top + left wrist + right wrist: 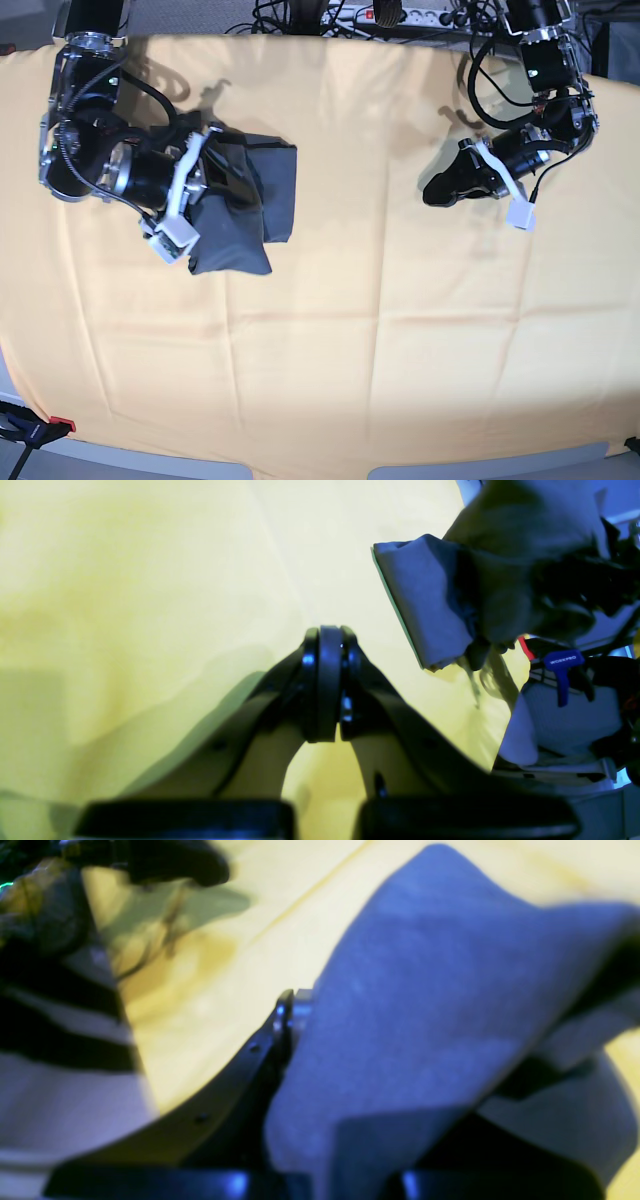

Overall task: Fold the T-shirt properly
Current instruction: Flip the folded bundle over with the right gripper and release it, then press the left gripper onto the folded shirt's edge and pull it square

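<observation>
Your T-shirt (245,205) hangs bunched into a compact dark slate-grey bundle above the yellow cloth (380,300), toward the left side of the base view and near the far edge. The cloth covers the whole work surface and shows fold creases running across it.

Your right gripper (205,175) holds the bundle up, high above the table. In the right wrist view the grey fabric (410,1030) rises between the dark fingers (260,1055) and fills most of the picture, so the jaws are pinched narrowly on a fold of the shirt. That view is blurred, and no neck label can be made out in it.

Your left gripper (440,188) hangs well apart from the shirt, on the right of the base view, over bare yellow cloth. In the left wrist view its fingertips (327,680) meet with nothing between them: closed and empty.

The only writing you can read is "WORKPRO", in white on a blue clamp handle (562,672) at the right edge of the left wrist view. A white power strip (420,14) lies beyond the far edge of the cloth; any lettering on it is too small to read.
</observation>
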`<state>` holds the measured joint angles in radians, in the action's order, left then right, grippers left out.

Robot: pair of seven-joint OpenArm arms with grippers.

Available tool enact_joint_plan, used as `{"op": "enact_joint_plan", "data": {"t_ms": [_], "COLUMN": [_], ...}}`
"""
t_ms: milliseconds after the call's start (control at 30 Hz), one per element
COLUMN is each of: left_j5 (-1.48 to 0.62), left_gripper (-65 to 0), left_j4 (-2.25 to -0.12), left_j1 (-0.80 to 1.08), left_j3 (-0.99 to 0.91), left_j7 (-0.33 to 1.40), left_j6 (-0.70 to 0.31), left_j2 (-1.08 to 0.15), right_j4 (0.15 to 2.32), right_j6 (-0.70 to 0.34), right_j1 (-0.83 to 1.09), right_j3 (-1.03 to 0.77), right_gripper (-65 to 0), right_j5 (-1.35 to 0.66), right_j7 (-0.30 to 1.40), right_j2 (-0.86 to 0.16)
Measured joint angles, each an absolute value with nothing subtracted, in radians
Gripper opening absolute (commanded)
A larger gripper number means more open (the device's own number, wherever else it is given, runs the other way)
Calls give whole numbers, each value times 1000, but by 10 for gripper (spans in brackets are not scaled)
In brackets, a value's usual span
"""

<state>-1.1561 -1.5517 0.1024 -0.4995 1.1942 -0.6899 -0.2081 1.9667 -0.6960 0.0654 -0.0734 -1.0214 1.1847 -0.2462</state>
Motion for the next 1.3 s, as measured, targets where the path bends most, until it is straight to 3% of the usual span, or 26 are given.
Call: {"op": "enact_joint_plan", "data": {"t_ms": [33, 67, 167, 200, 267, 433, 633, 700, 800, 833, 1100, 1300], "left_j5": [-1156, -1157, -1156, -1156, -1182, -1190, -1190, -1197, -1312, -1349, -1420, -1251], "left_gripper": [-650, -650, -650, -650, -650, -650, -650, -650, -650, -650, -650, -650], "left_j4": [-1552, -1552, -1552, -1552, -1552, -1552, -1552, -1552, -1552, -1552, -1601, -1760], "left_j1": [102, 102, 102, 102, 102, 103, 102, 102, 102, 102, 44, 35], "left_j3": [-500, -500, -500, -500, -500, -500, -500, -500, -495, -486, -242, 4], "left_j7": [1195, 1194, 1194, 1194, 1194, 1194, 1194, 1194, 1223, 1235, 1342, 1340], "left_j6": [-690, -690, -690, -690, -690, -690, -690, -690, -690, -690, -690, -690], "left_j2": [-208, -212, -228, -228, -226, -233, -243, -244, -250, -257, -281, -283], "right_j4": [1962, 1952, 1911, 1900, 1898, 1975, 2084, 2084, 2084, 2083, 1901, 1665], "right_j6": [-693, -693, -693, -693, -692, -696, -691, -651, -685, -697, -698, -696], "right_j1": [65, 65, 63, 52, 13, -111, -122, -119, -79, -59, -43, -179], "right_j3": [-48, -25, 39, 62, 115, 157, -52, -120, -166, -167, -162, -44], "right_gripper": [-650, -600, -289, -215, -179, -185, -193, -293, -627, -650, -650, -650], "right_j5": [-954, -894, -818, -820, -838, -897, -906, -913, -952, -945, -809, -706], "right_j7": [1146, 1113, 1019, 1015, 1050, 1169, 1190, 1190, 1184, 1186, 1003, 975], "right_j2": [-234, -219, -185, -179, -177, -174, -234, -260, -299, -310, -338, -348]}}
